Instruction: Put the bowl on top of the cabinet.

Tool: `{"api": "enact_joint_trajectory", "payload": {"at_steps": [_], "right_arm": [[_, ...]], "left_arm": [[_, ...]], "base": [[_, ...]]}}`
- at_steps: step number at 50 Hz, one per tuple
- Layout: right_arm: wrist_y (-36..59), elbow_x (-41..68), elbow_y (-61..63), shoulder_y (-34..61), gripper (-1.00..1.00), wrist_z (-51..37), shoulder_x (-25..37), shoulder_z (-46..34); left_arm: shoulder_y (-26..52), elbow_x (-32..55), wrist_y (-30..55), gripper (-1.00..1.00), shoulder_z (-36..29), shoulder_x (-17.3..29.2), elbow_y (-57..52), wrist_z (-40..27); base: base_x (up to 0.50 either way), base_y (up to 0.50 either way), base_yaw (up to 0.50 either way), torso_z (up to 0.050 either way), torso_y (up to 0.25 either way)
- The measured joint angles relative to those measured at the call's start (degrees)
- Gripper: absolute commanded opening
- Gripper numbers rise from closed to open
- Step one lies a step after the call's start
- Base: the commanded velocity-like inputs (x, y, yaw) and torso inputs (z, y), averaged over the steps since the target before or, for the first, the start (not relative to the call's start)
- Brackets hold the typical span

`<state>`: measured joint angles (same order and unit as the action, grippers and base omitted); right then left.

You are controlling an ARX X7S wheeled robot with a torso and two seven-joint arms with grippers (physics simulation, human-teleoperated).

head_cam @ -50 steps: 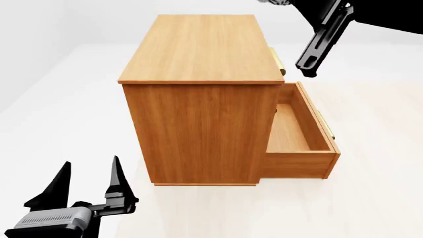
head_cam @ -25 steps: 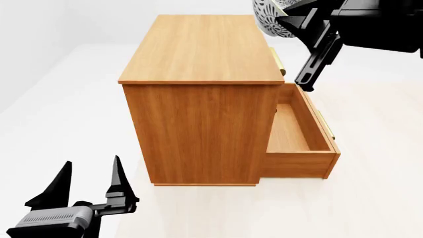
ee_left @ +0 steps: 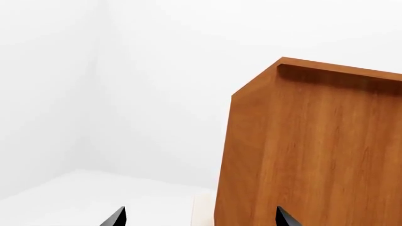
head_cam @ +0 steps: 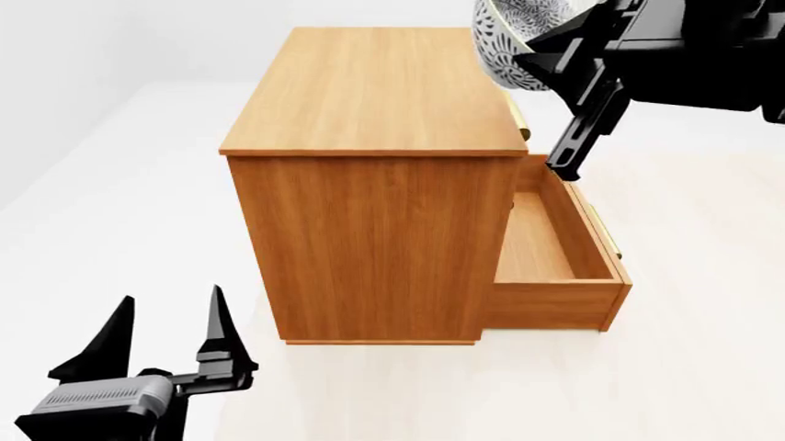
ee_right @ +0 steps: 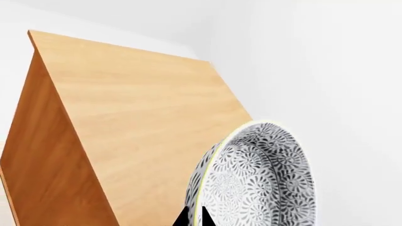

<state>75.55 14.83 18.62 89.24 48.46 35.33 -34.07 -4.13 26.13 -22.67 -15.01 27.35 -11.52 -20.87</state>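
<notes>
In the head view, the large orange-brown wooden cabinet (head_cam: 374,175) is seen standing on the pale floor (head_cam: 110,230), its flat top bare. Its lowest drawer (head_cam: 554,262) is pulled out to the right, and nothing is seen inside it. The small round ceramic bowl (head_cam: 516,39), white with a dense blue-grey leaf pattern, is held tipped on edge above the cabinet's far right corner, clear of the top, and is cut off by the frame's upper edge. It is grasped at the rim by the right gripper (head_cam: 567,64), one black finger of which hangs down past the brass bar handle (head_cam: 517,118). The left gripper (head_cam: 165,340) is shown low at the near left, its two pointed fingers spread apart and holding nothing.

In the left wrist view, only the cabinet's side panel (ee_left: 314,150) against white walls is shown, with two black fingertips (ee_left: 115,218) barely entering the frame, well apart.

In the right wrist view, the patterned inside of the bowl (ee_right: 257,181) is shown, which the head view hardly reveals; nothing is lying in it. The cabinet top (ee_right: 138,108) is seen beyond. The fingers are almost wholly cut off, one dark tip (ee_right: 188,217) being visible on each side of the rim.
</notes>
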Motion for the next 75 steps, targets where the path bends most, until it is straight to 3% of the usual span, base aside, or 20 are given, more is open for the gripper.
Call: {"api": "enact_joint_trajectory", "payload": {"at_steps": [75], "right_arm": [[-5.6, -4.7, -12.3, 8.5, -1.0, 1.1, -11.4, -22.0]], "left_arm": [[2.0, 3.8, 1.6, 1.0, 1.0, 1.4, 1.4, 0.6]], "base": [[0.0, 0.0, 0.0, 0.0, 0.0]]}}
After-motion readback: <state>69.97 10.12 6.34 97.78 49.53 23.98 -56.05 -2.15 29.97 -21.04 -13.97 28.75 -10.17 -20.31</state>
